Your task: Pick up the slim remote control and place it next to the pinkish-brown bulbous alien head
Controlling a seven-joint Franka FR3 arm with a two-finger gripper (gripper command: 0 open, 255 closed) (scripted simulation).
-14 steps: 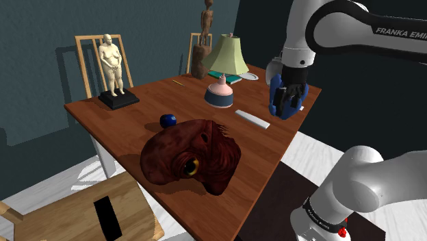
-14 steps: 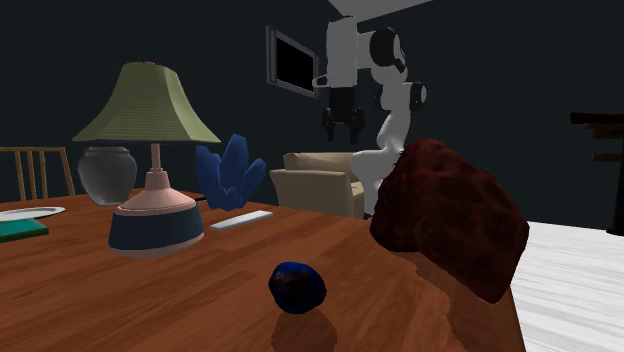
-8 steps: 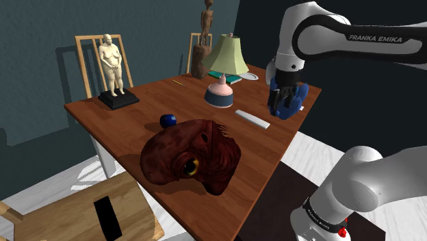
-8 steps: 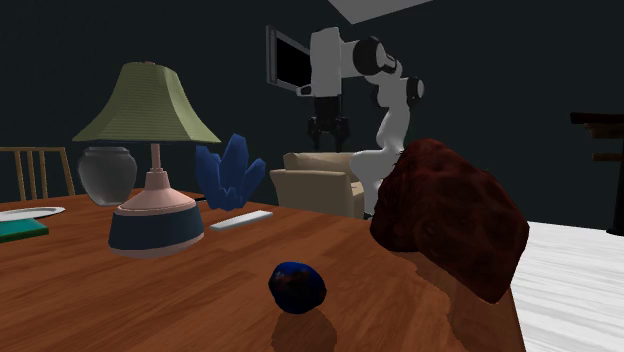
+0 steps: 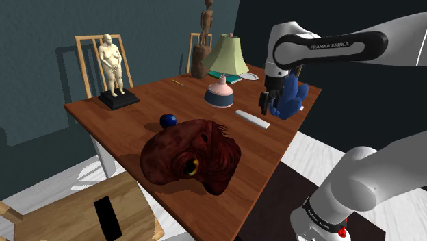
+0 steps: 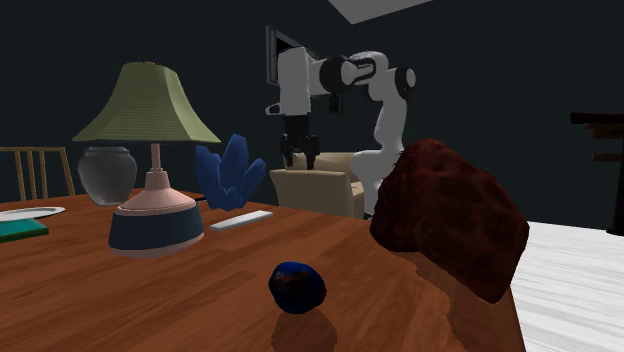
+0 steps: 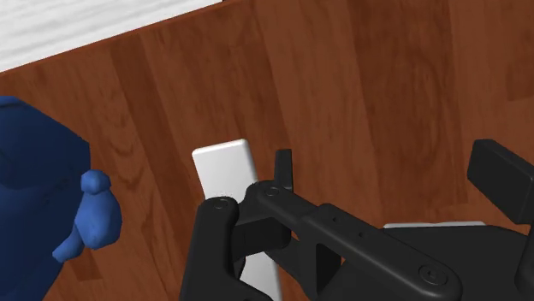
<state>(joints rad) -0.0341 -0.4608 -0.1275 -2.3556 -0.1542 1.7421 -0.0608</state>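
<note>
Shoulder view: the slim white remote control lies flat on the brown wooden table, near the edge closest to the stand. The black gripper hangs above its near end without touching it. In the wrist view the fingers stand wide apart with nothing between them, and the remote control lies just to the outside of one of them.

A cluster of blue crystals stands just beside the gripper on the shoulder view's right, close to the remote's end. On the remote's other side stands a table lamp with a green shade and a pink and blue base. The dark reddish-brown alien head sits well apart from the remote, toward the table's near end, with bare wood between the two. A small blue ball lies just beside the head.

Further back on the table are a pale figurine on a black base, and a white plate next to a green book. In the second exterior view a grey vase shows behind the lamp; what it holds I cannot see.
</note>
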